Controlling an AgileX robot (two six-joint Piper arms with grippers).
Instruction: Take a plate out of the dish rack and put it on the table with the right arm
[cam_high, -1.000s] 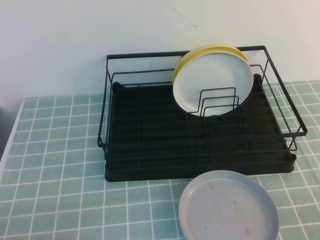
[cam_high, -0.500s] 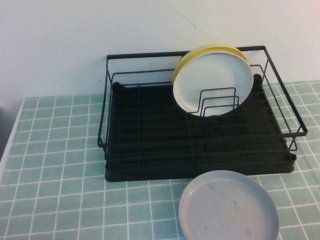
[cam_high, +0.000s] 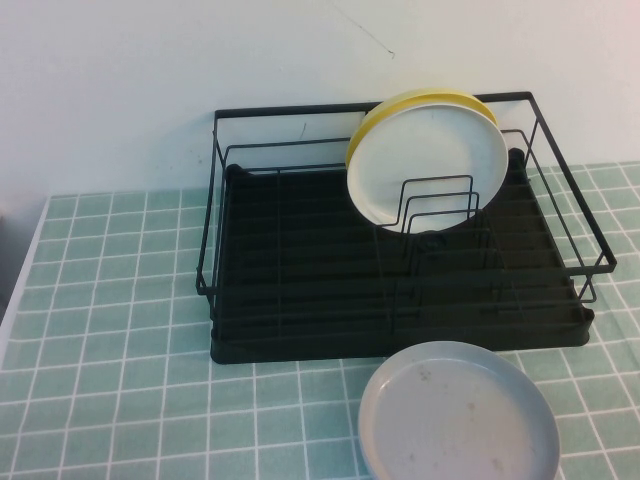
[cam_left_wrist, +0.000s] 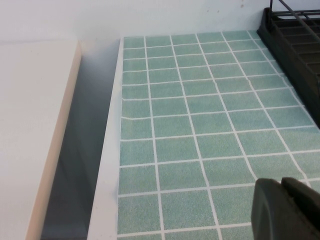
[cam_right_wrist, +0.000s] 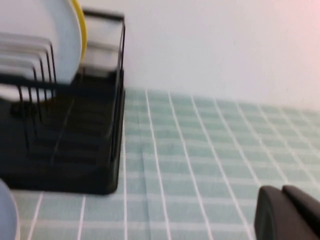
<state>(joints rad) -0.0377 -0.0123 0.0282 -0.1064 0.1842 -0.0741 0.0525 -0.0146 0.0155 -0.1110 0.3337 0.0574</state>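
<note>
Upright, our white plate (cam_high: 425, 163) leans in the dish rack (cam_high: 300, 290), a yellow plate (cam_high: 400, 105) just behind. Left claw (cam_left_wrist: 286, 210) and right claw (cam_right_wrist: 287, 212) hover over worktop (cam_high: 110, 350); whether either is open, we cannot tell.

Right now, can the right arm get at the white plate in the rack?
Probably yes. The right gripper sits off beside the dish rack; the white plate stands upright, its face uncovered, yellow plate behind.

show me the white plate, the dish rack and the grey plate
white plate (cam_high: 420, 165), high view, on its flat face above the wire dividers.
dish rack (cam_high: 300, 290), high view, on its black tray base.
grey plate (cam_high: 455, 415), high view, on its centre, lying flat on the tiles in front of the rack.
</note>
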